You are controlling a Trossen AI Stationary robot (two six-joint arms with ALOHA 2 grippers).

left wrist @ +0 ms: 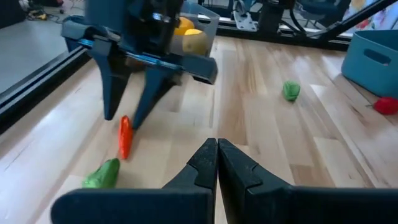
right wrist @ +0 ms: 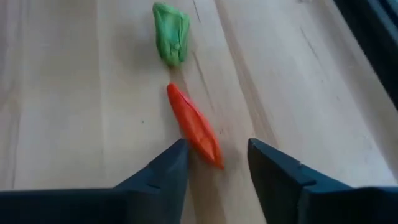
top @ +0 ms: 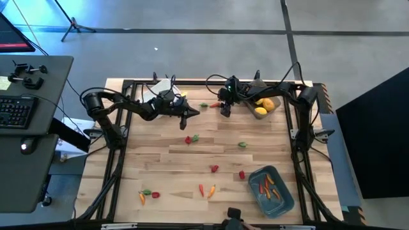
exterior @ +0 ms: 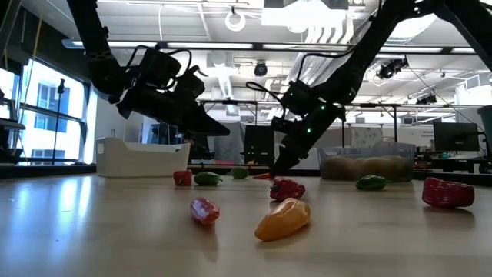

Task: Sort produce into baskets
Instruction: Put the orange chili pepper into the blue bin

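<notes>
The right gripper (right wrist: 214,163) is seen lowered to the wooden table (top: 160,166) near its far edge, its two dark fingers parted on either side of the near tip of a thin orange-red pepper-like toy piece (right wrist: 194,126). The piece lies flat on the wood and is not yet gripped; the straddle appears set up for a pinch and a lift. Just beyond it lies a small crumpled green toy piece (right wrist: 172,41), close by but apart.

The translucent grey plastic bin (top: 265,104), holding rounded yellow fruits (top: 264,106), stands just beside that gripper. The blue-teal rectangular bin (top: 273,190), with thin orange pieces inside, sits at the near right, and the white bin (exterior: 142,158) at the far left, largely covered from above by the left arm.

The left gripper (left wrist: 217,163) is held above the table with its fingers pressed together and empty, seemingly waiting.

Other red, green and orange pieces are scattered across the table. Contact between fingers and pepper cannot be confirmed.
</notes>
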